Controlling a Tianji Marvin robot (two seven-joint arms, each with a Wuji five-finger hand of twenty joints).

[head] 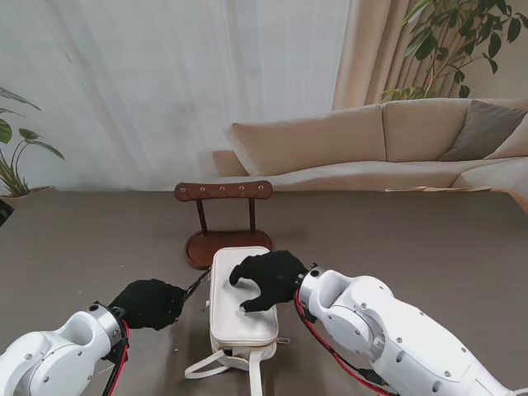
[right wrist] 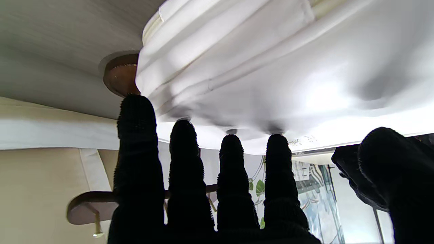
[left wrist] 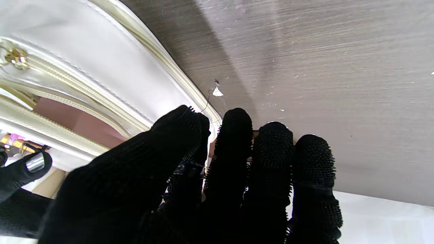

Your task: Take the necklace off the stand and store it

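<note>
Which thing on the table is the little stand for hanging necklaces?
Look at the middle of the dark table, just in front of the beige sofa. Farther from me than the white pouch stands the wooden stand. It is the only brown thing, with a round base and a peg bar.

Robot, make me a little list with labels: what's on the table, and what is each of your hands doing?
stand: brown wooden stand, farther from me, nothing visibly hanging on it
bag: white pouch, nearer to me than the stand
right hand: fingers spread, resting on the pouch
left hand: at the pouch's left edge, fingers bunched
necklace: only a thin thread shows by the left fingertips; unsure
</note>
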